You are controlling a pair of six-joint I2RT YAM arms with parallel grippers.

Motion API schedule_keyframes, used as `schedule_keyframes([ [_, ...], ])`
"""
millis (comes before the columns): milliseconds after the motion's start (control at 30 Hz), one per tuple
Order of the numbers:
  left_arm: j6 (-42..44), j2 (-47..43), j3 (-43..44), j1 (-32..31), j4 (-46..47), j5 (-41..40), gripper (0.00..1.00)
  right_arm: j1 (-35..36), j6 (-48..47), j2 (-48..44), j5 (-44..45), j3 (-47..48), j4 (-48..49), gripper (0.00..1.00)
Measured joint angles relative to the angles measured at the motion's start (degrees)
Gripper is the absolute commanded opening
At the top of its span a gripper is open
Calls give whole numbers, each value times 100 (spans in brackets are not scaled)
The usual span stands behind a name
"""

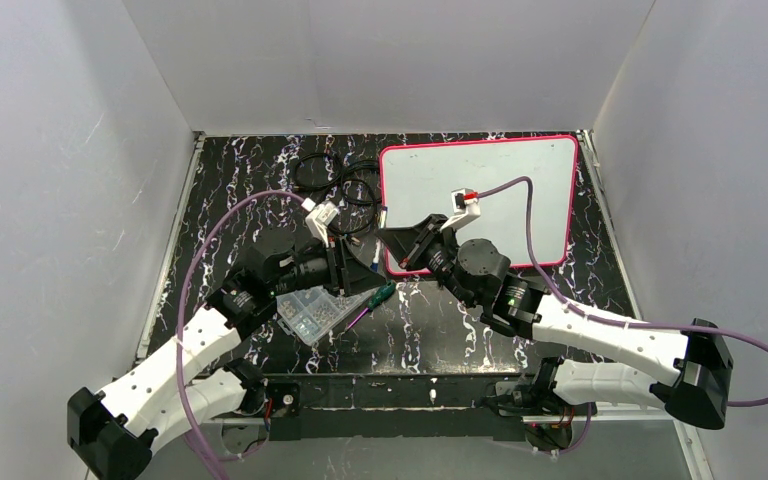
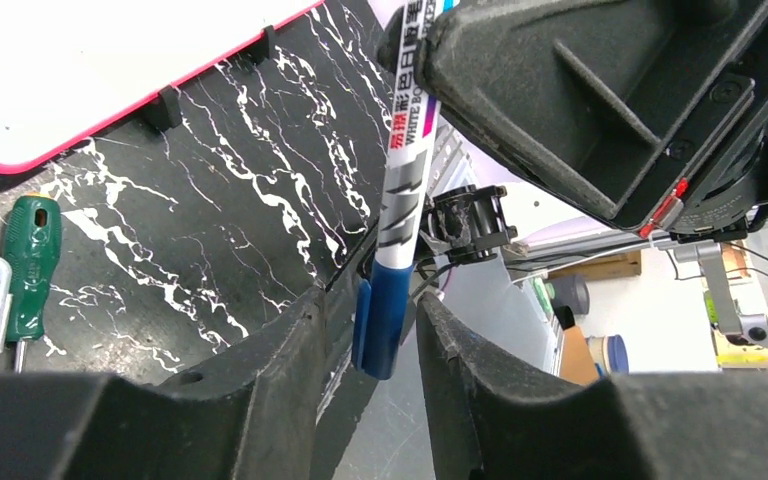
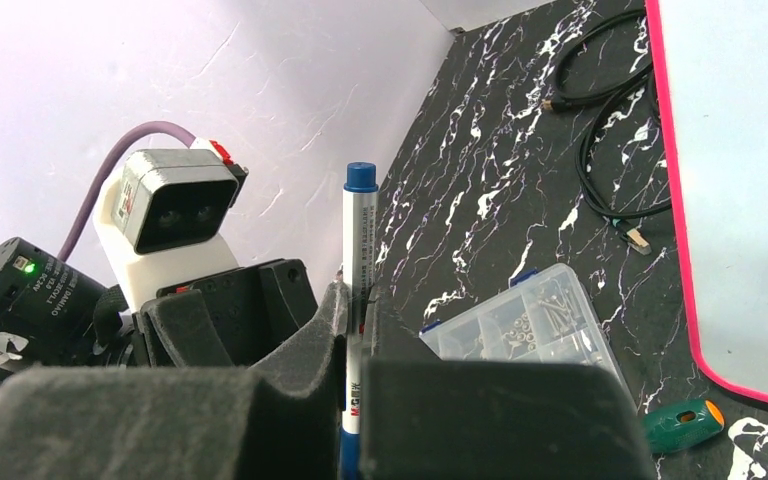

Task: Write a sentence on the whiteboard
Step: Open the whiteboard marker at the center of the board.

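Note:
The whiteboard (image 1: 500,190) lies flat at the back right, white with a pink-red frame. No blue writing shows on it. It also shows in the left wrist view (image 2: 80,60) and the right wrist view (image 3: 740,180). My right gripper (image 1: 392,240) (image 3: 357,290) is shut on a white marker (image 3: 358,240), held above the table left of the board's near corner. My left gripper (image 1: 365,272) (image 2: 368,298) faces it. Its fingers straddle the marker's blue cap (image 2: 380,330), with a narrow gap showing.
A clear box of screws (image 1: 310,312) lies under the left arm. A green-handled screwdriver (image 1: 378,296) lies beside it. Black cables (image 1: 335,180) coil at the back, left of the board. White walls enclose the black marbled table (image 1: 440,320).

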Motion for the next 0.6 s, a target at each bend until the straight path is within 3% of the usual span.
schedule_keyframes([
  [67, 31, 11, 2, 0, 0, -33, 11, 0, 2, -4, -20, 0, -13, 1],
  [133, 59, 46, 4, 0, 20, -39, 0, 0, 0, -17, -33, -4, -35, 1],
  [167, 133, 72, 22, 0, 68, 26, 0, -4, 26, -26, -28, -39, -48, 12],
  [233, 223, 125, 57, -50, 37, 35, 0, -9, 46, -70, -13, -72, -76, 55],
  [333, 466, 181, 175, -50, -216, 46, 0, -9, -24, -245, 13, -72, -328, 86],
  [433, 981, 184, 448, -26, -837, 4, 0, -11, -221, -468, 87, 24, -857, 96],
  [600, 2647, 247, 1255, -26, -2361, -109, 0, -286, -815, -566, -251, 876, -2409, 98],
])
